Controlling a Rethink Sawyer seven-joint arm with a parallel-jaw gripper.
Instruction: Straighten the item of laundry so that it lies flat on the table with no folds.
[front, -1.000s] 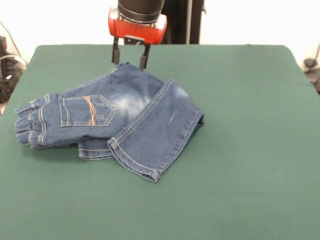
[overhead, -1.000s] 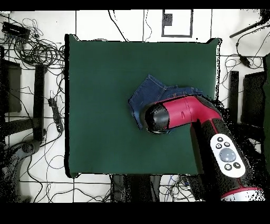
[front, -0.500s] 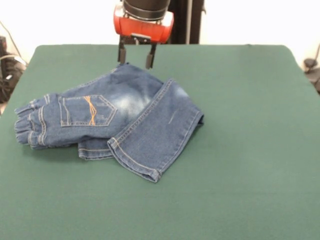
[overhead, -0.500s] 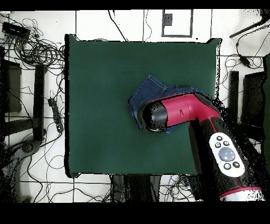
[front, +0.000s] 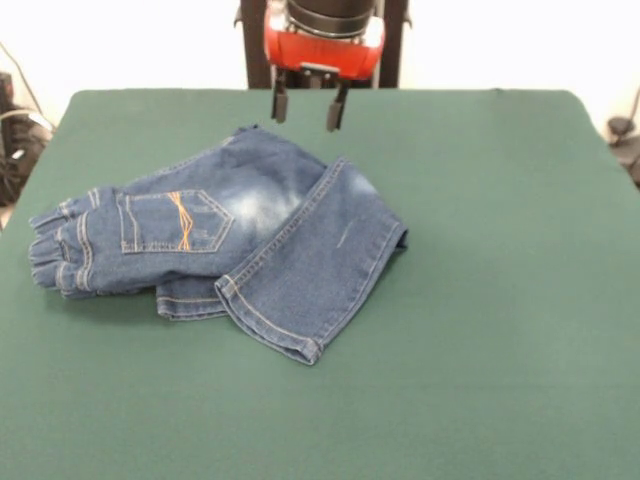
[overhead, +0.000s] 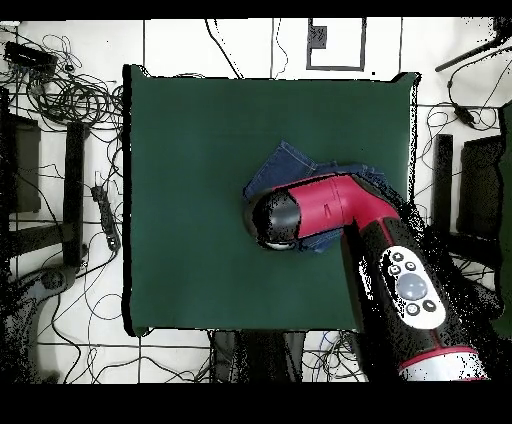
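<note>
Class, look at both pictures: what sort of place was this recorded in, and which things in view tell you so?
Most likely a robotics lab or test workspace, not a home. A red robot arm hangs over a green-covered table holding only small jeans, and the overhead view shows loose cables strewn across the floor.

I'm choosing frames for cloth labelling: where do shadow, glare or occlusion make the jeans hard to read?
Front view: even light, no glare; the jeans show whole and sharp, with a soft shadow under their near edge on the table; the wall behind is washed out white. Overhead view: the arm hides most of the jeans, leaving one corner visible.
</note>
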